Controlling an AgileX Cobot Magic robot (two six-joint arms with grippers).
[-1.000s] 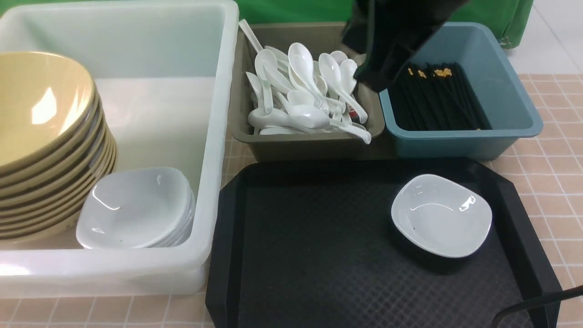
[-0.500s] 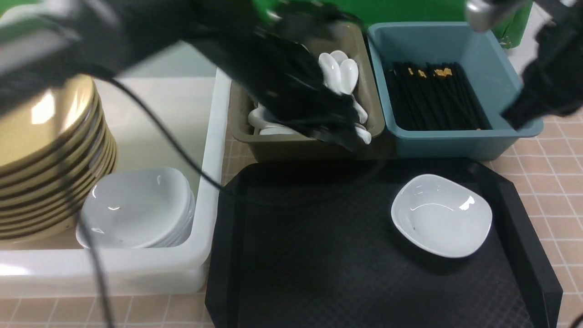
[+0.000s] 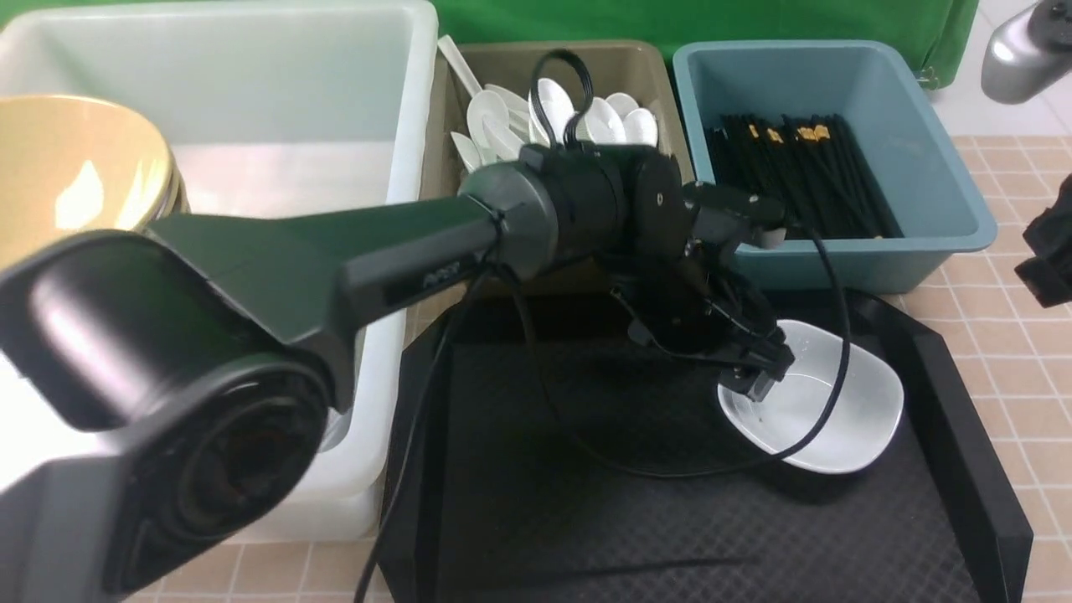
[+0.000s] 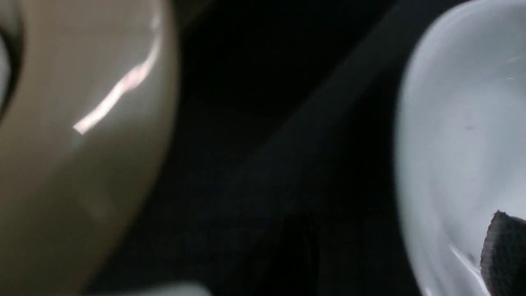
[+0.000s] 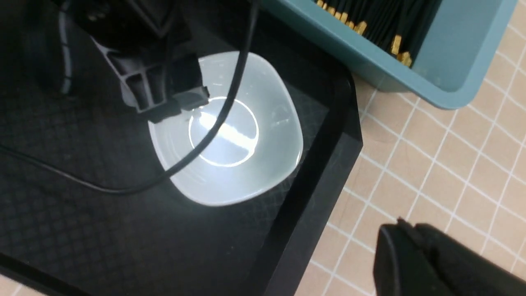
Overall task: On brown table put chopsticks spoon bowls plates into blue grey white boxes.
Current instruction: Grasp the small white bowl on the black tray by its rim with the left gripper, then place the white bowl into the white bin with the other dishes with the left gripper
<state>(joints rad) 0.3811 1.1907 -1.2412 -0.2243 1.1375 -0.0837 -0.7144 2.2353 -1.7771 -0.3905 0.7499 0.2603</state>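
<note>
The left gripper (image 3: 756,378) is down at the rim of the one loose plate (image 3: 837,419), on the side of the dish nearer the middle of the black tray (image 3: 586,469). The left wrist view shows one dark fingertip (image 4: 503,255) inside the dish. The jaws are spread over the rim, not yet pinching it. The plate lies flat in the right part of the tray.

A second ago the left arm was not in view. Half a second ago it was a blur sweeping over the grey box (image 3: 469,59) behind the tray's far edge. Now it is low and sharp at the dish, so the reach looks finished and the grasp is probably the step in hand. The plate has not shifted from its spot on the tray.

The right gripper (image 3: 1047,251), which was above the boxes a second ago, has backed off past the tray's right edge over the brown table (image 3: 997,318). Its jaws are too cropped to read.

Behind the tray, the spoons (image 3: 620,121) fill the grey box and the chopsticks (image 3: 804,176) lie in the blue box (image 3: 837,260). The white box (image 3: 394,251) by the tray's left edge holds the bowls (image 3: 75,167). The arm now hides the plates stacked in that box, and this dish should probably go there.
</note>
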